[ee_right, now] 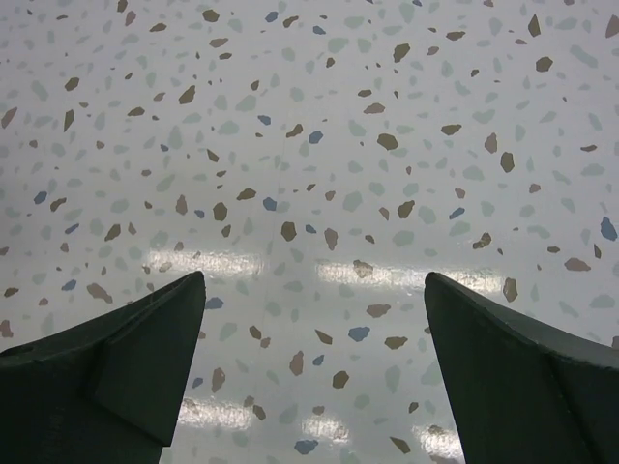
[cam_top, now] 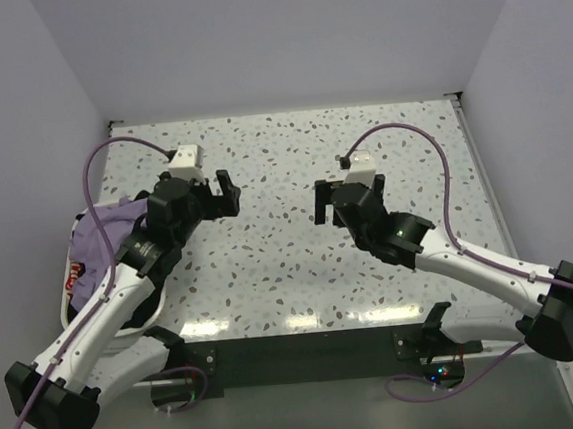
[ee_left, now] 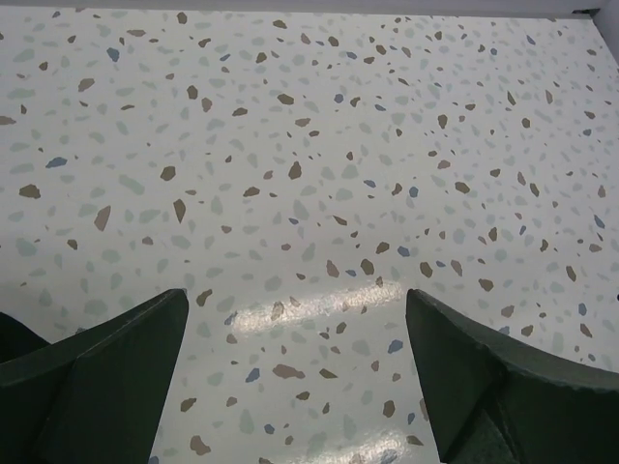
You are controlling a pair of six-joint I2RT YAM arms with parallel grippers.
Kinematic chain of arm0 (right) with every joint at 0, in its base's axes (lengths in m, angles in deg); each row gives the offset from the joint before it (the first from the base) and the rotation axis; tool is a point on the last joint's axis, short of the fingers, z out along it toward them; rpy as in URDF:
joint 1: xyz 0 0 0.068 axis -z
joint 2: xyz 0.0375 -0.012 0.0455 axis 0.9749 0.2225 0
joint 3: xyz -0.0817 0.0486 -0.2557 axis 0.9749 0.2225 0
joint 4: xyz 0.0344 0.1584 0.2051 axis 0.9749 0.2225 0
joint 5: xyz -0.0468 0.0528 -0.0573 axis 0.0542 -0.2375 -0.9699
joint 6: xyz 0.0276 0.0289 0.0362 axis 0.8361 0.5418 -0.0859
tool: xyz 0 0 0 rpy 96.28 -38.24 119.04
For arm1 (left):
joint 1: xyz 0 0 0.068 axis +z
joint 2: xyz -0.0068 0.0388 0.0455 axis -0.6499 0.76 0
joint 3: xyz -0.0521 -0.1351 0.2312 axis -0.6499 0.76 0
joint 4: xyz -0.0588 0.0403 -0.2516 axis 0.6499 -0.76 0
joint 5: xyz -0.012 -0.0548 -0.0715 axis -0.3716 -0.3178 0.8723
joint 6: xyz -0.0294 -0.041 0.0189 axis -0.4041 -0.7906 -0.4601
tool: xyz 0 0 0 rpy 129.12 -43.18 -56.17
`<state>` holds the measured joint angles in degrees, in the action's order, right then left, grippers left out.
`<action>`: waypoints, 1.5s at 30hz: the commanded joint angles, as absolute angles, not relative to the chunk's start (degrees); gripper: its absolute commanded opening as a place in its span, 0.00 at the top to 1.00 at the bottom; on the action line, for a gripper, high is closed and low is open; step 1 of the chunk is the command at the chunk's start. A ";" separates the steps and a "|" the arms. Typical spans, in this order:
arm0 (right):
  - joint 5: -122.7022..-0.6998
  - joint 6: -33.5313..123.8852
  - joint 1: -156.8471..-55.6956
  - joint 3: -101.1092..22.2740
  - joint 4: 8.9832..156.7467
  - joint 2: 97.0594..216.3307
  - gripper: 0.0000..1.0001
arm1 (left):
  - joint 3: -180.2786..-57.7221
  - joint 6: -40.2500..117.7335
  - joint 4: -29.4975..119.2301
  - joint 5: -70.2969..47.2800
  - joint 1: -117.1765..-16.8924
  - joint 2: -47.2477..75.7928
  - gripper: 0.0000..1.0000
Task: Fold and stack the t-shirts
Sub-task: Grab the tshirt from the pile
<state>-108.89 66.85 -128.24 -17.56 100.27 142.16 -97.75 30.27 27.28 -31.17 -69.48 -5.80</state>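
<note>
Lavender and black t-shirts [cam_top: 96, 236] lie heaped in the tray [cam_top: 64, 312]. Left hand [cam_top: 227, 195] and right hand [cam_top: 323, 203] gape empty away from the tray; a careless pinch might lift several shirts tangled together.

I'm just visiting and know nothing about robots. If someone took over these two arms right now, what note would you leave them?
Left pincer: open, empty, over the speckled table.
Right pincer: open, empty, over the table too.
T-shirts: heaped at the white tray on the table's left edge, lavender one on top, a red-and-white print showing below; the left arm hides part of the heap.
Done: nothing folded or stacked yet.
Left: pull out, fold and stack every shirt.
</note>
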 commanded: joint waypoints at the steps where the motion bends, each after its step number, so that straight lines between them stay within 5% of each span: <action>1: -111.71 67.98 -128.30 -18.19 100.98 138.90 0.01 | -100.97 28.00 27.12 -34.70 -69.36 -5.41 0.00; 11: -104.60 66.75 -128.30 -16.44 104.95 135.83 0.01 | -111.51 16.85 8.61 -55.42 -68.31 0.29 0.00; 20: -99.32 65.35 -128.30 -13.89 102.75 134.68 0.01 | -112.75 10.68 0.23 -62.92 -48.02 2.49 0.03; 32: -99.40 64.38 -128.30 -13.44 102.40 136.79 0.01 | -104.84 8.58 4.44 -56.77 -31.66 12.42 0.24; 37: -99.93 64.29 -128.30 -13.35 102.57 136.52 0.01 | -102.73 7.78 5.67 -54.84 -30.78 13.57 0.43; 45: -99.40 64.81 -128.30 -14.06 103.45 136.61 0.01 | -107.29 10.06 2.60 -54.58 -30.69 9.19 0.99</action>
